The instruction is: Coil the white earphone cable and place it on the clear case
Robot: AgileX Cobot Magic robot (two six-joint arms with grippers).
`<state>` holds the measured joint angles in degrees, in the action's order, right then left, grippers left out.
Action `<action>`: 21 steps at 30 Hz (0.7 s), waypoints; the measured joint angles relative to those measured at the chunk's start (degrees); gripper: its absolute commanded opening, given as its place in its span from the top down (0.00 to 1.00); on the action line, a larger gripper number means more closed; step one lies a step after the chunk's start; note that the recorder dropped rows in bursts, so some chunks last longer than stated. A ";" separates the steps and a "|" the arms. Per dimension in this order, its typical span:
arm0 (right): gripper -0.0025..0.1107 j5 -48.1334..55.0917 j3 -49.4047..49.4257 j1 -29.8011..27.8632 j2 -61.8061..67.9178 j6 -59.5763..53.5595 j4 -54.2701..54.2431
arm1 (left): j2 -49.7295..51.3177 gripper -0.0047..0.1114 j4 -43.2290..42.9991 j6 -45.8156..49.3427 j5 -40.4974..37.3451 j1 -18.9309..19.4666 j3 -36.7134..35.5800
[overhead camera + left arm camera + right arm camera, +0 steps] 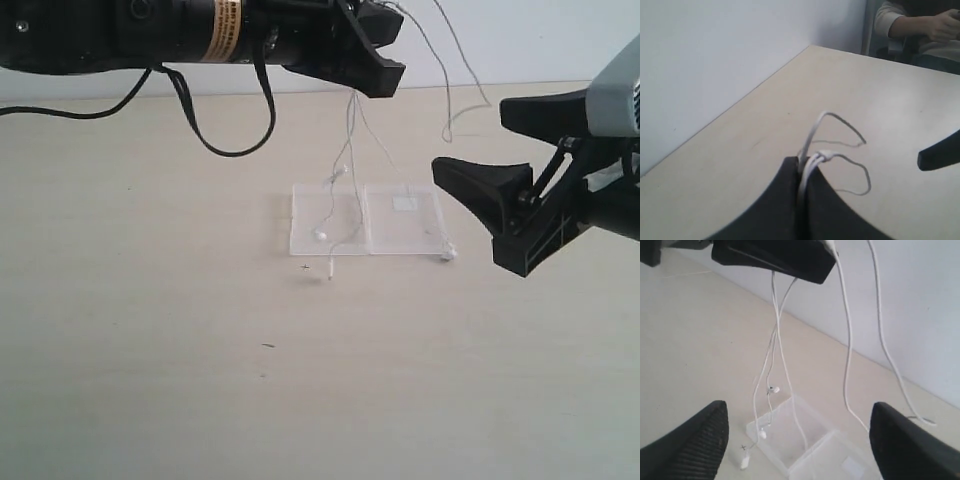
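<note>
The white earphone cable [351,120] hangs in several strands from my left gripper [378,62], which is held high and shut on it. Its lower end reaches the clear case [420,236], which lies open and flat on the table. Two earbuds [320,236] rest on or hang over the left half, and the plug [330,270] lies just in front of it. In the left wrist view the cable [812,131] is pinched between the closed fingertips [790,172]. My right gripper [470,140] is open beside the case, with nothing between its fingers. From its wrist view, the case [782,442] lies below the wide jaws and the cable [776,329] dangles ahead.
The pale table [150,330] meets a white wall [715,60] behind the case. A loop of cable [450,125] trails toward the back right. A seated person [920,30] is beyond the table's far end. The left arm's black lead [235,150] droops at the back.
</note>
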<state>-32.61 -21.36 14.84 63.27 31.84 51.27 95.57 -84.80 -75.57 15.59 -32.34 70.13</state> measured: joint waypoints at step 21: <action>0.32 -2.79 -3.35 0.00 0.00 -11.75 -8.64 | 0.00 0.96 -15.27 -18.04 6.99 -0.13 4.02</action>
<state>-35.41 -24.71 14.84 63.27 20.09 42.62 95.57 -100.07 -93.61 22.58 -32.47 74.15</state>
